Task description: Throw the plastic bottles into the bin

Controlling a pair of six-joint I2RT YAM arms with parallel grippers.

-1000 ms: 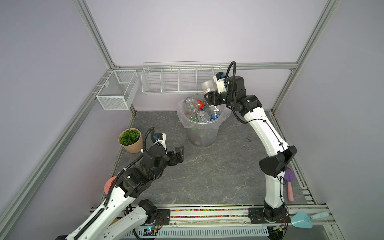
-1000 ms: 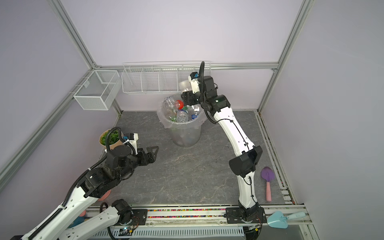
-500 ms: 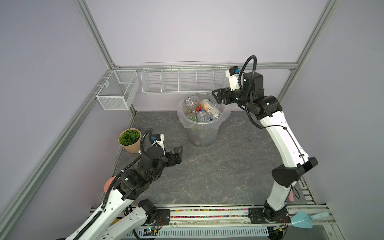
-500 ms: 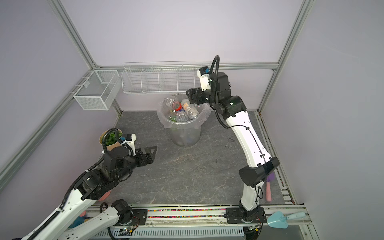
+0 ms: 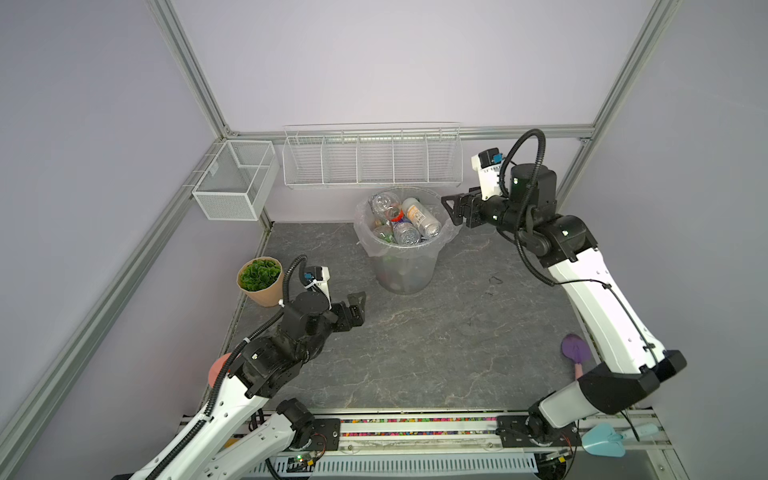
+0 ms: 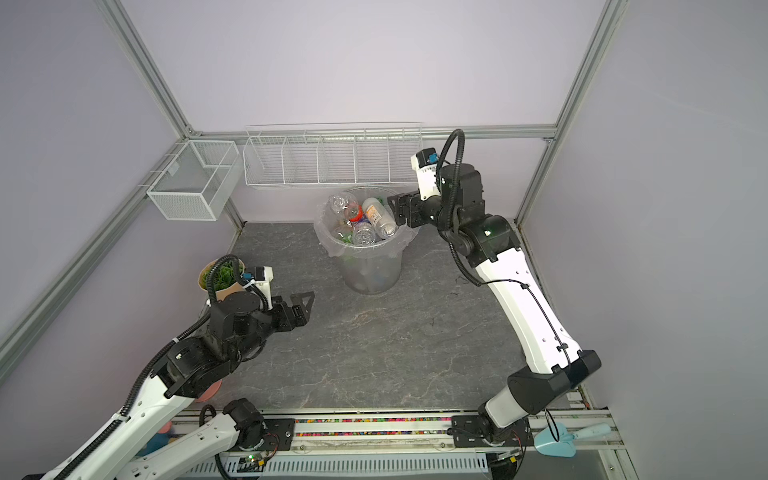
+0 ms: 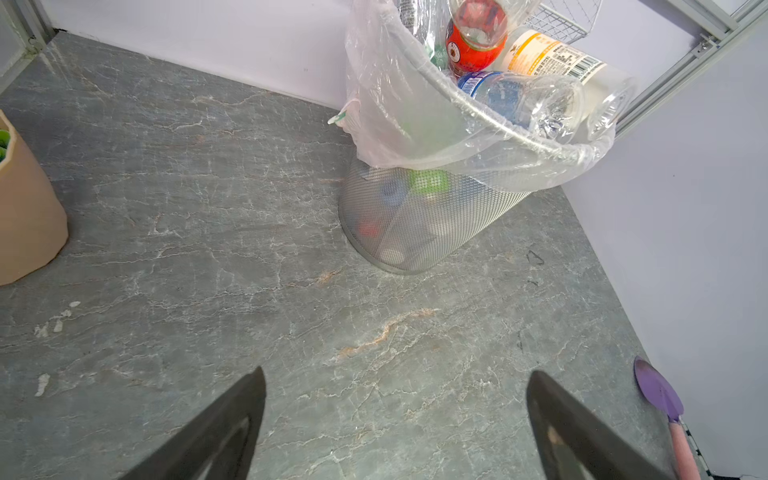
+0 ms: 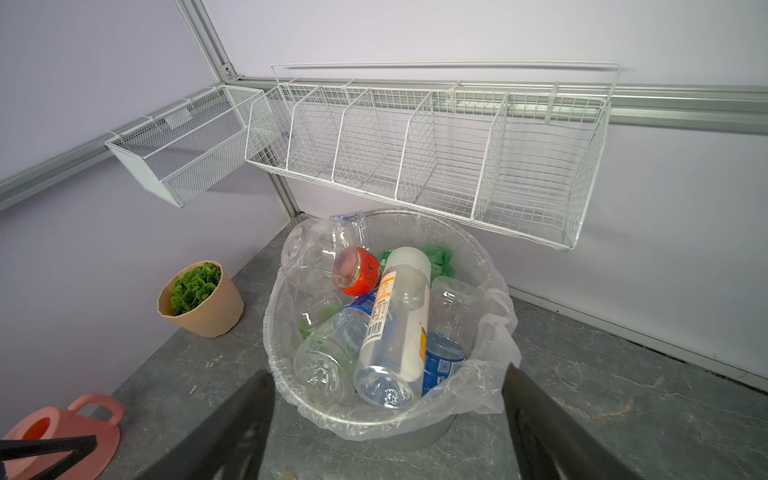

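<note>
The bin [image 5: 405,266] [image 6: 370,270] is a grey mesh bucket with a clear bag, standing at the back of the floor. Every plastic bottle I see is piled inside it. A white-labelled bottle [image 5: 419,216] [image 6: 376,216] [image 8: 395,332] lies on top, beside a red-labelled one [image 7: 473,41] [image 8: 357,272]. My right gripper [image 5: 451,210] [image 6: 395,212] [image 8: 387,370] hovers open and empty just right of the bin's rim. Open and empty too, my left gripper [image 5: 359,305] [image 6: 305,305] [image 7: 397,372] hangs over bare floor, in front of the bin and to its left.
A tan pot with a green plant [image 5: 262,282] stands left of the bin. White wire baskets [image 5: 372,160] [image 5: 237,180] hang on the back and left walls. A pink watering can [image 8: 62,432] sits near the left arm. A purple trowel [image 5: 575,351] lies by the right wall.
My right gripper has pulled back from above the bin to its right side. The white-labelled bottle now lies on the pile. The left arm has barely moved.
</note>
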